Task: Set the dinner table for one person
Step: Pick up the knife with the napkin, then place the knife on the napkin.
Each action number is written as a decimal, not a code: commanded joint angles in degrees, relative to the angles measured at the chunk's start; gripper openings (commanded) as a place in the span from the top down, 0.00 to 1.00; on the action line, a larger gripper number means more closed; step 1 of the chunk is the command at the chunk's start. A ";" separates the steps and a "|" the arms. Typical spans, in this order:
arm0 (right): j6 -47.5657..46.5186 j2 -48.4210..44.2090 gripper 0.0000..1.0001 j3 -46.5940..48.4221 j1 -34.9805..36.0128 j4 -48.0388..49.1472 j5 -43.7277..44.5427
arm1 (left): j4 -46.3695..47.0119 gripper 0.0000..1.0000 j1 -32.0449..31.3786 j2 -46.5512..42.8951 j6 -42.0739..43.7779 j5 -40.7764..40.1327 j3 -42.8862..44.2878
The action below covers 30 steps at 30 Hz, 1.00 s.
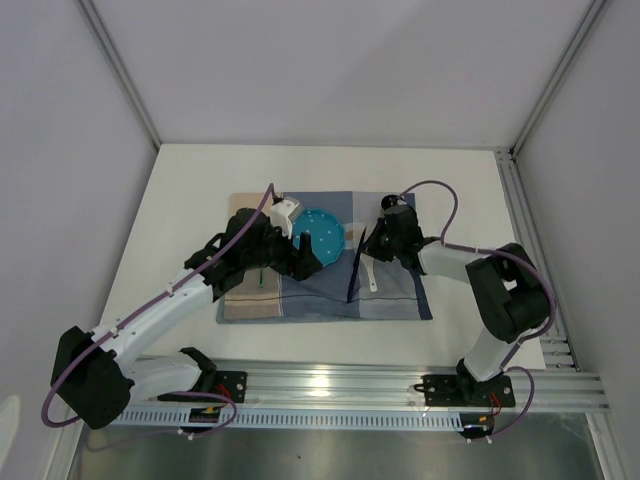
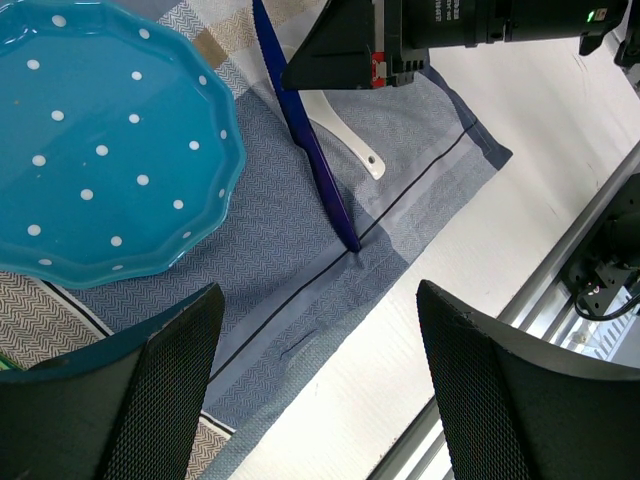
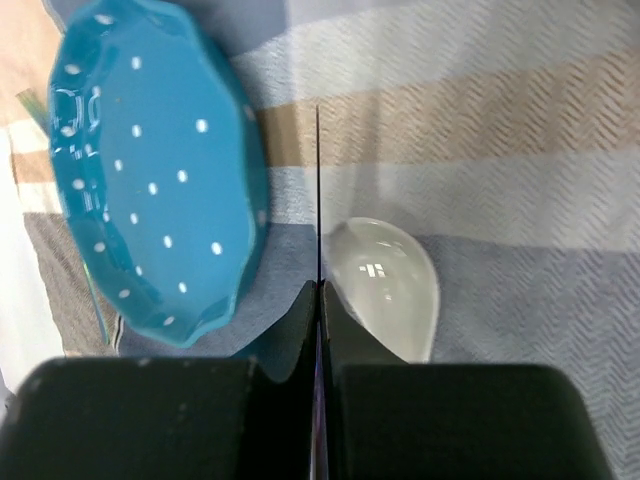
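The white dinner table point(image 1: 185, 205) carries a blue-and-beige checked placemat point(image 1: 400, 295). A teal dotted plate point(image 1: 324, 236) lies on the mat. My right gripper point(image 1: 376, 243) is shut on a dark blue knife point(image 1: 354, 275), held edge-up and tilted, its lower end touching the mat. In the right wrist view the fingers point(image 3: 300, 325) pinch the thin blade point(image 3: 318, 190) between the plate point(image 3: 150, 190) and a white spoon point(image 3: 385, 285). My left gripper point(image 2: 320, 390) is open and empty above the mat, beside the plate point(image 2: 100, 140) and the knife point(image 2: 315, 150).
A white spoon point(image 1: 370, 274) lies on the mat just right of the knife. A thin green utensil point(image 1: 260, 276) lies on the mat's left part, under the left arm. The aluminium rail point(image 1: 400, 385) runs along the near edge.
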 commanded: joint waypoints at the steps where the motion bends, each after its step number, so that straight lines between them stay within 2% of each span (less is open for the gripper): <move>1: -4.65 -2.33 1.00 4.70 0.36 -2.24 -0.58 | 0.95 0.19 -0.39 -1.32 0.99 0.74 0.09; 6: -10.35 -0.22 1.00 10.50 0.44 -5.93 -6.37 | 0.95 0.18 -0.39 -1.58 0.82 0.74 0.17; 10: -15.20 5.12 1.00 19.79 0.09 -13.92 -9.98 | 0.86 0.18 -0.48 -2.02 0.82 0.65 0.00; 16: -22.57 10.23 1.00 28.24 -0.17 -24.02 -14.20 | 0.51 0.18 -0.57 -2.99 1.08 0.30 0.09; 25: -27.51 9.98 1.00 30.02 -2.81 -29.05 -20.19 | -0.02 0.18 -0.75 -3.78 1.34 0.12 0.00; 30: -27.60 8.66 1.00 27.21 -4.74 -28.18 -21.59 | 0.33 0.18 -0.83 -3.69 1.26 0.21 0.00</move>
